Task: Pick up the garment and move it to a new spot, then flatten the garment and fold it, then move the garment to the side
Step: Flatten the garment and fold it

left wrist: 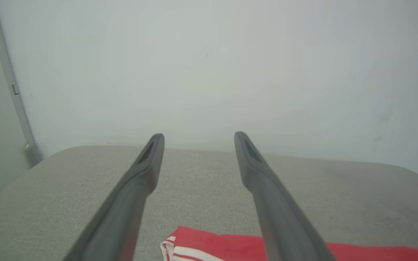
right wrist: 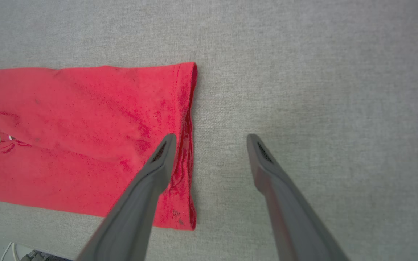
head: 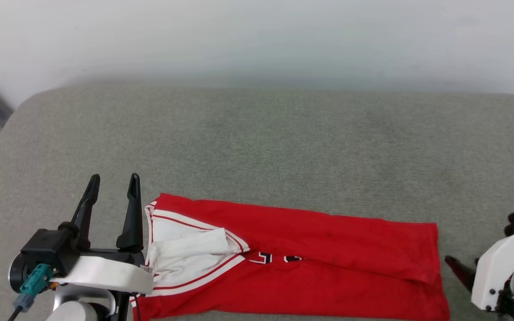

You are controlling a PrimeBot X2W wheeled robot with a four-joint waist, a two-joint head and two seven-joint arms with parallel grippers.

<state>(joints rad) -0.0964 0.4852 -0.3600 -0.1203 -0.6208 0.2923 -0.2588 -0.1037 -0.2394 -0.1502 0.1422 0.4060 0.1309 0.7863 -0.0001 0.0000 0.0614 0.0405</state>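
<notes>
**While both grippers stand open, the red garment (head: 328, 240) lies flat on the grey seat (head: 257, 133)**

Since nothing sits between them, the two dark fingers (head: 132, 209) of the left gripper (head: 114, 178) are wide apart and hold nothing. They point up and away, toward the pale wall (head: 257, 35). In the left wrist view, the left gripper (left wrist: 199, 136) has grey cloth under its tips. A corner of the garment (left wrist: 212, 243) shows low down between the fingers.

The right gripper (right wrist: 212, 137) is wide open too, and it holds nothing. In the right wrist view, one of its fingers (right wrist: 151, 181) crosses over the end edge of the garment (right wrist: 85, 127). The other finger is over bare grey seat (right wrist: 321, 90). I cannot tell if the finger touches the cloth.

The garment is a long red strip. It lies across the near part of the seat, from the left gripper to the right one. Its left end is just beside the left gripper. There the white inside (head: 185, 249) shows, with white and red striped trim around it. In the middle, a small bit of a black number (head: 266, 257) with a white edge peeks out from under a fold. Its right end is a straight red edge, near the right arm's white part (head: 498, 267).

The seat is grey and soft, with round corners. The far part of it is bare.
</notes>
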